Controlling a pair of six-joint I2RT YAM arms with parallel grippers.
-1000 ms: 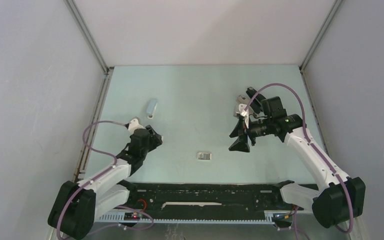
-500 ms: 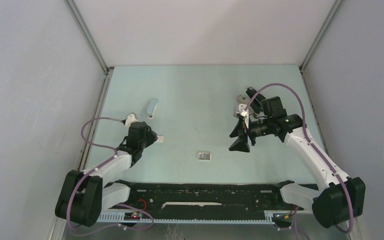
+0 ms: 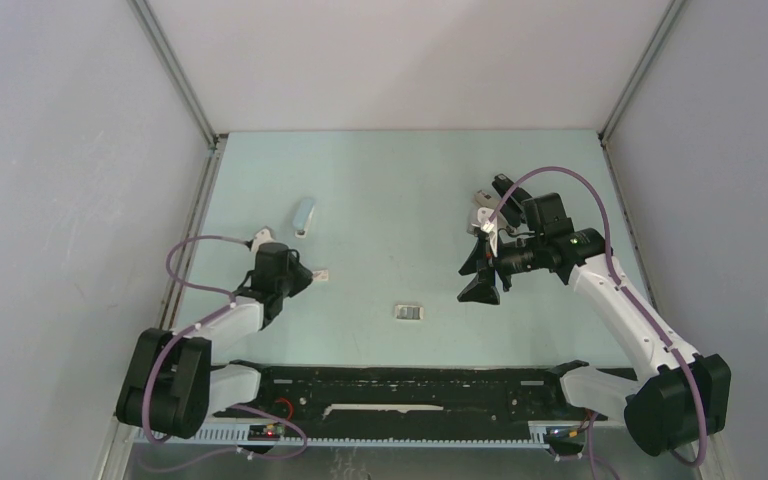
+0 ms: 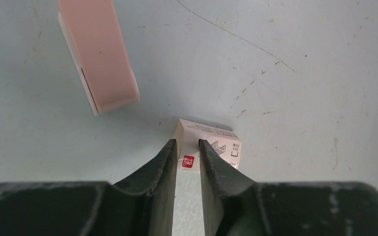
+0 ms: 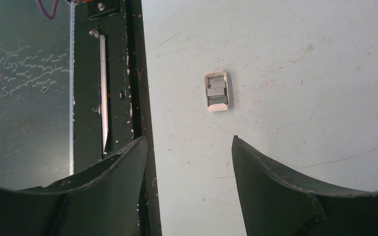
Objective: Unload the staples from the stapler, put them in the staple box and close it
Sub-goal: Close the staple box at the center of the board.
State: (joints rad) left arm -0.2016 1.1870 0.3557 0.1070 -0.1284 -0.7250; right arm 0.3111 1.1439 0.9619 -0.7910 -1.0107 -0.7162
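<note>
A small pale stapler lies on the left of the table; it looks pink in the left wrist view. My left gripper sits low in front of it, its jaws nearly together with only a narrow gap. A little white staple box lies on the table just past the fingertips. Grey staples lie in a tiny white tray mid-table. My right gripper hovers to the right of the tray, jaws wide and empty.
A black rail runs along the near edge and shows at the left of the right wrist view. Grey walls close in the table. Small black and white parts behind the right wrist are unclear.
My left arm has pulled back toward its base and its jaws have narrowed. The white box, hidden a second ago, now lies uncovered just past them. The right arm has not moved.
</note>
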